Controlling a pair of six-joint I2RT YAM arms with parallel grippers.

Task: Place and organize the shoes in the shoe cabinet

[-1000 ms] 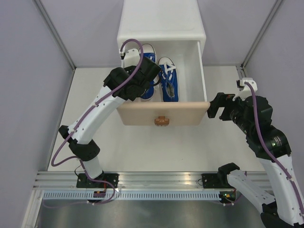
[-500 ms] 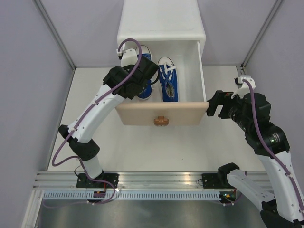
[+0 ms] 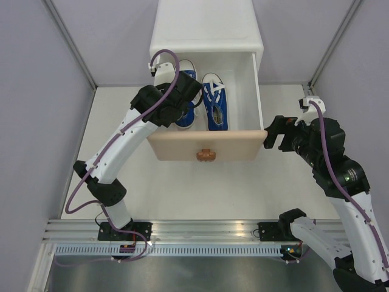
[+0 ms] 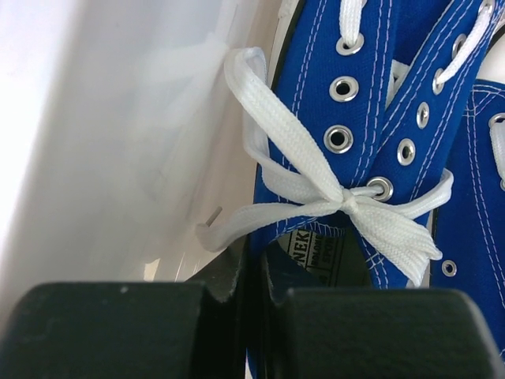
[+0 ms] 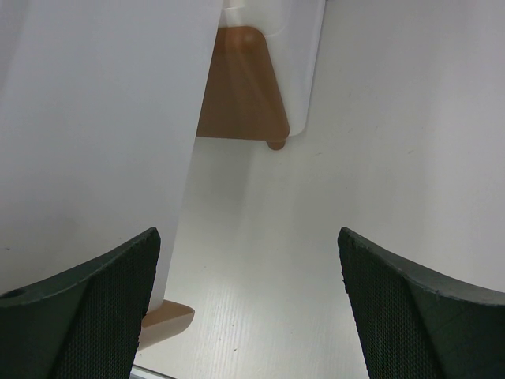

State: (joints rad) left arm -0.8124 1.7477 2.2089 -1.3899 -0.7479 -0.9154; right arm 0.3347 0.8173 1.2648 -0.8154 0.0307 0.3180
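Note:
The white shoe cabinet (image 3: 206,27) stands at the back with its beige upper drawer (image 3: 206,146) pulled out. Two blue shoes with white laces lie side by side inside it, toes to the back. My left gripper (image 3: 182,100) reaches into the drawer over the left blue shoe (image 3: 189,115). In the left wrist view this gripper (image 4: 251,264) is shut on the collar edge of that shoe (image 4: 347,103), close to the drawer's white wall. The right blue shoe (image 3: 216,104) lies free. My right gripper (image 3: 273,135) hangs open and empty beside the drawer's right front corner.
The drawer front carries a bear-face knob (image 3: 206,155). In the right wrist view the drawer's white side wall (image 5: 102,118) fills the left, with the brown lower drawer front (image 5: 241,87) and a small foot (image 5: 274,144) beyond. Grey partition walls (image 3: 36,91) enclose the white table (image 3: 200,188).
The left gripper has shifted slightly to the left with the shoe. The right gripper has edged a little left toward the drawer's corner.

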